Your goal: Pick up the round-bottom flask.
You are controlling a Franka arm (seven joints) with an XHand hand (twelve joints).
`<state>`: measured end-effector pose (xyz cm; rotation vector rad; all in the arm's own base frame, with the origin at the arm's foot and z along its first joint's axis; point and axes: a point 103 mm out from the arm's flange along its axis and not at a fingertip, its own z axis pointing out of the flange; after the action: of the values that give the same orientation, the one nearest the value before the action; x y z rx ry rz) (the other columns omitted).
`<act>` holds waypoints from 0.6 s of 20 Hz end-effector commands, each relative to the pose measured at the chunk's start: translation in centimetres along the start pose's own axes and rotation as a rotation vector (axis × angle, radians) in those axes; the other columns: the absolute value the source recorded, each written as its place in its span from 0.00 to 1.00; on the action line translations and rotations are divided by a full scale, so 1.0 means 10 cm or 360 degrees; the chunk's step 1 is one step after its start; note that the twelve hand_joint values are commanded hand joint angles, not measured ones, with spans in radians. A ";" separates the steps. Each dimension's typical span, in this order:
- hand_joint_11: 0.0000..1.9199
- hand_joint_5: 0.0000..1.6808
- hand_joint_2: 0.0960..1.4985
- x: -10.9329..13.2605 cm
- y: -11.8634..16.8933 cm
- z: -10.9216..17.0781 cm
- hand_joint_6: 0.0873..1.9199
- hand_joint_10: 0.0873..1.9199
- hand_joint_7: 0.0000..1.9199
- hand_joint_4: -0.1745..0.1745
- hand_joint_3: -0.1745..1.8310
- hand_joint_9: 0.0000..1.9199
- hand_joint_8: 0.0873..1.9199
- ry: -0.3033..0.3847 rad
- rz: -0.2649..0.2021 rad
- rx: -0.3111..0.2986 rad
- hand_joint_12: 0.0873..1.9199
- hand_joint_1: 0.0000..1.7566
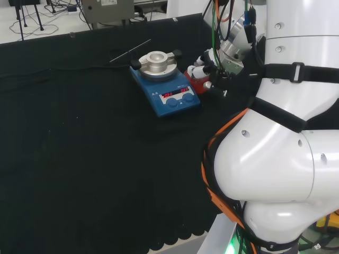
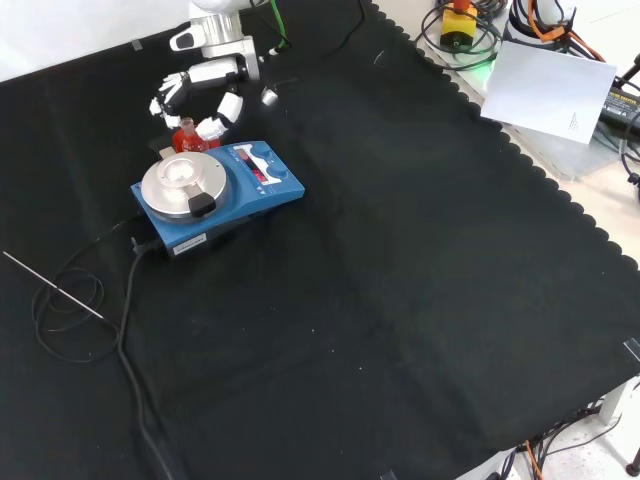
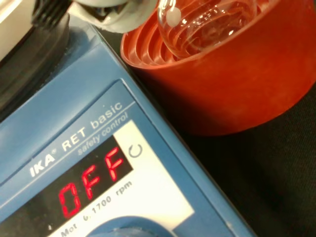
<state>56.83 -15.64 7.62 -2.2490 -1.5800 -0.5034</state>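
The round-bottom flask (image 3: 207, 22) is clear glass, and its bulb sits in a red ribbed ring stand (image 3: 222, 84). In the front view the stand (image 2: 192, 143) is just behind the blue hotplate stirrer (image 2: 255, 185), with the flask's neck (image 2: 187, 127) rising from it. The hand (image 2: 205, 75) hangs over the flask, its fingers (image 2: 163, 98) and thumb spread to either side, and I see no grip on the glass. In the head view the hand (image 1: 212, 71) is at the right of the stand (image 1: 195, 83), beside the hotplate (image 1: 169, 98).
The hotplate's round metal plate (image 2: 178, 180) stands close to the stand. Its black cable (image 2: 120, 300) loops across the cloth, next to a thin metal rod (image 2: 50, 285). The arm's white links (image 1: 280, 132) fill the head view's right side.
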 end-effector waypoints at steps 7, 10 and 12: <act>0.00 0.42 0.42 0.03 0.00 0.03 0.42 0.38 0.10 0.14 0.44 0.18 0.34 -0.0012 0.0004 -0.0003 0.68 0.52; 0.00 0.43 0.43 0.04 0.00 0.03 0.43 0.38 0.10 0.14 0.44 0.18 0.34 -0.0014 0.0008 -0.0009 0.68 0.52; 0.00 0.44 0.43 0.03 0.00 0.03 0.43 0.38 0.10 0.14 0.44 0.18 0.34 -0.0019 0.0010 -0.0012 0.68 0.52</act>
<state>56.99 -15.21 7.53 -2.2610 -1.5804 -0.4978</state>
